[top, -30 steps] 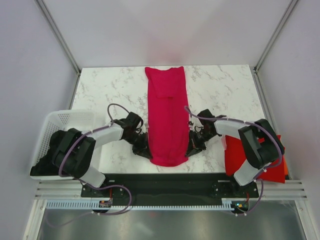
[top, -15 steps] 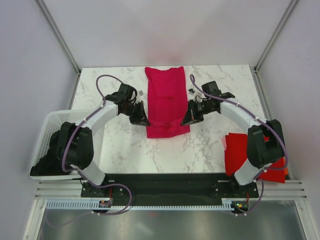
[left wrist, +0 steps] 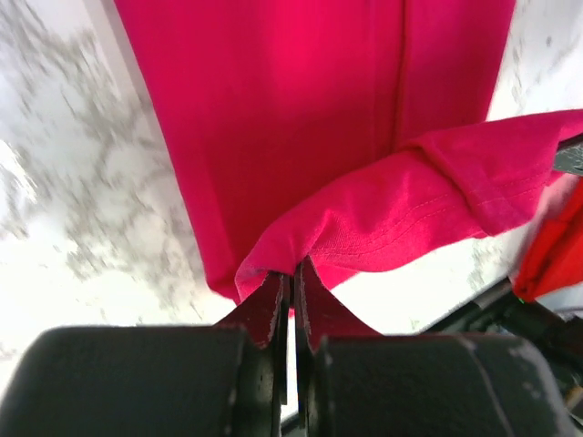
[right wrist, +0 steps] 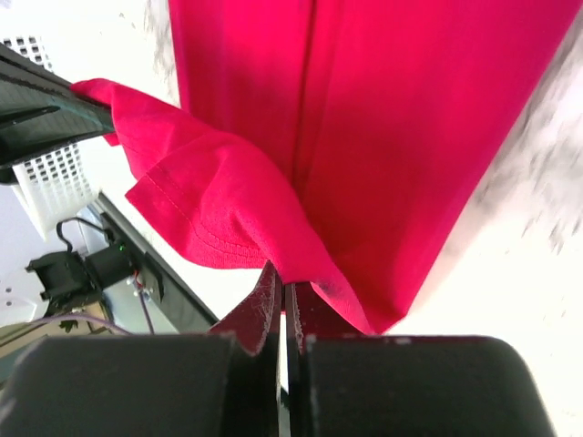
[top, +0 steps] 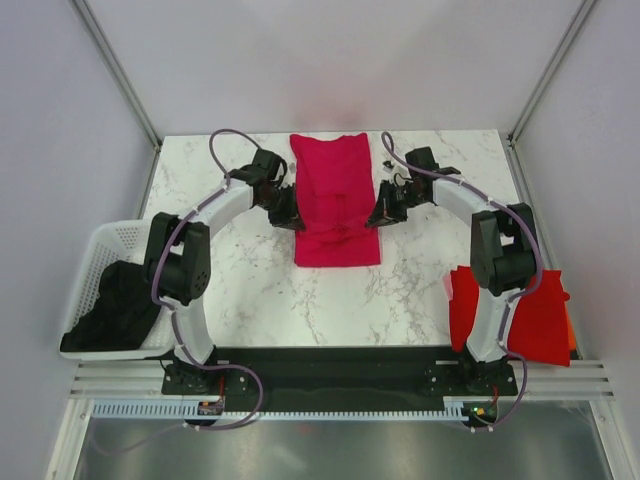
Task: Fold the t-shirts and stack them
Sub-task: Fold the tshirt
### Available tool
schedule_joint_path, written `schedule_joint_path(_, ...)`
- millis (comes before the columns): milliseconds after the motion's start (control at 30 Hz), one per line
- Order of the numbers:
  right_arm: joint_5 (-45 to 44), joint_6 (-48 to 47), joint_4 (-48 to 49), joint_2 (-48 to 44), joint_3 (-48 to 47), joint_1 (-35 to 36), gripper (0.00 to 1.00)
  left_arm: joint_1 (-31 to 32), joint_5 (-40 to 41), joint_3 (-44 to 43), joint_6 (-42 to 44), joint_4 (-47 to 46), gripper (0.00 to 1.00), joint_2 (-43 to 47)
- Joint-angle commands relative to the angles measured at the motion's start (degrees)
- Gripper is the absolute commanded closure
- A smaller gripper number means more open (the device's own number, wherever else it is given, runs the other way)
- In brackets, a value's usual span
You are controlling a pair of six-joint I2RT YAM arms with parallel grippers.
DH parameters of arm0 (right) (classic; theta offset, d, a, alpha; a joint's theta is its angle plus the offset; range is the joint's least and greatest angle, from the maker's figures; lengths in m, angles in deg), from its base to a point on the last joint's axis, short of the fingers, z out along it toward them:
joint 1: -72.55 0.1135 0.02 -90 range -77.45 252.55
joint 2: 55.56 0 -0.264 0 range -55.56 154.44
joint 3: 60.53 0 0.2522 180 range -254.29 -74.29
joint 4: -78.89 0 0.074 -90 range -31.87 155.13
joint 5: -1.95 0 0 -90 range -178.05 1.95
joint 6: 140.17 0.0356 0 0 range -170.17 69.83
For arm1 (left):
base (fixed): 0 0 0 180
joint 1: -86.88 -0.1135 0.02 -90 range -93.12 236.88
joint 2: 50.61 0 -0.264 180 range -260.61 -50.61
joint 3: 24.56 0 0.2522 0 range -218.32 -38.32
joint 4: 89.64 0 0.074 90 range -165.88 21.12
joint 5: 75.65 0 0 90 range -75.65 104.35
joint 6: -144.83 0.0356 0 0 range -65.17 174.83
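Upper centre of the desk: crimson-pink t-shirt, already narrowed to a long strip. The cross fold looks about half done. The near hem is raised and doubled over the lower part, not yet laid flat. Left pincer and right pincer are each pinched tight on a hem corner, with cloth bunched at the tips. Both arms stretch far up the frame, elbows bowed outward, wrists turned in to the shirt's flanks. Red t-shirt sits lower right at the desk's edge. I judge the crimson one has yet to join it.
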Motion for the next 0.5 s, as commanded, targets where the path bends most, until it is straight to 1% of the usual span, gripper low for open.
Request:
schedule_joint_path(0, -0.5, -2.2, 2.4, 4.6, -6.4, -0.5, 1.00, -0.6, 3.2, -4.9, 4.4, -2.8, 0.98, -4.1)
schedule_joint_path(133, -1.3, -3.0, 2.3, 10.5, -12.8, -0.6, 1.00, -0.6, 4.7, -9.6, 5.9, -2.9, 0.98, -9.4)
schedule_joint_path(267, -2.3, -4.1, 2.2, 15.3, -19.2, -0.9, 1.00, -0.5, 8.4, -16.0, 8.2, -3.0, 0.98, -13.6)
schedule_joint_path(333, -2.8, -4.4, 2.4, 17.4, -21.2, -1.1, 1.00, -0.7, 9.2, -18.3, 8.6, -3.1, 0.98, -15.0)
schedule_joint_path(467, -3.3, -4.4, 2.8, 19.0, -22.3, -1.2, 1.00, -0.7, 10.0, -19.6, 8.6, -3.8, 0.98, -16.8)
